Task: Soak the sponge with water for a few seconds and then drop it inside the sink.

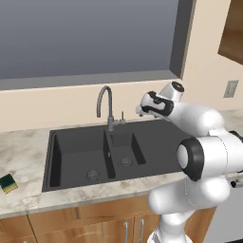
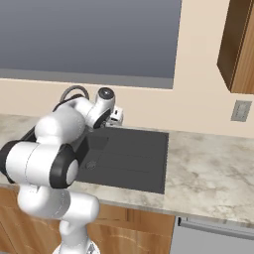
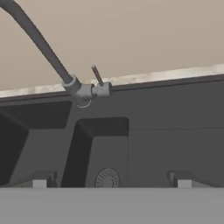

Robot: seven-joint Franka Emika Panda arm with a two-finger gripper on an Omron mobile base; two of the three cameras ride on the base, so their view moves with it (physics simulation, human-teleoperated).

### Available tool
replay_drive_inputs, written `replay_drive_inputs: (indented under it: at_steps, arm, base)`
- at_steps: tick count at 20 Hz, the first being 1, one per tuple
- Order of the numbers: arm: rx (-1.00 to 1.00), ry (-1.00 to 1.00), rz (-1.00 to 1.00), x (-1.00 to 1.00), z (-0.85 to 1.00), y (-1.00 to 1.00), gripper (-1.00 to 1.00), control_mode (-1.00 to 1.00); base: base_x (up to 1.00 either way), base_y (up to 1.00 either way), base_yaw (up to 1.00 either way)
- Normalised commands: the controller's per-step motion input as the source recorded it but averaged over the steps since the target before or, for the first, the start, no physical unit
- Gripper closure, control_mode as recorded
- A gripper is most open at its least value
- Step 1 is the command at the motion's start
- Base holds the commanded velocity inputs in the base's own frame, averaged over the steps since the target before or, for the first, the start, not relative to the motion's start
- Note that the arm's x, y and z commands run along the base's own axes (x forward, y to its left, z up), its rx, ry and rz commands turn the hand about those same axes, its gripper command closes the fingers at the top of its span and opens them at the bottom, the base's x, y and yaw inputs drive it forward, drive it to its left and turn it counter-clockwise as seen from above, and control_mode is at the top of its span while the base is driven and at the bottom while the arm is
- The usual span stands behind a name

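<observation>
- Far left on the bench, the sponge lies flat near the front edge, green layer toward the rear, well apart from the sink and from my arm. It hasn't been picked up yet.
- Next comes the sink's left basin, then the smaller middle basin, both dry; I see no water running from the faucet.
- In the hand view the faucet's base and its small lever sit straight ahead, the lever tilted up beside the neck.
- My gripper hovers above the drainboard, right of the faucet; the two fingertips stand wide apart with nothing between them.
- I judge the step in hand to be turning on the tap. To do it well I would come in level with the lever, keep clear of the gooseneck, and push with one finger rather than pinch, so the thin lever doesn't slip.
- Afterwards the sponge means a long reach left, possibly with a base move.
</observation>
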Motion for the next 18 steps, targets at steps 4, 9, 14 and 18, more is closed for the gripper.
replay_drive_inputs:
  at_steps: [4,9,14,18]
  arm:
    - [0.00,0.00,0.00,0.41,-0.15,0.13,-1.00,-1.00]
    - [0.01,0.00,0.00,0.38,-0.04,0.21,-1.00,-1.00]
    - [0.06,0.00,0.00,0.17,0.00,0.21,-1.00,-1.00]
    - [0.09,-0.01,0.00,0.04,0.00,0.06,-1.00,-1.00]
  base:
    - [0.00,0.00,0.00]
    - [0.00,0.00,0.00]
    - [0.00,0.00,0.00]
    - [0.00,0.00,0.00]
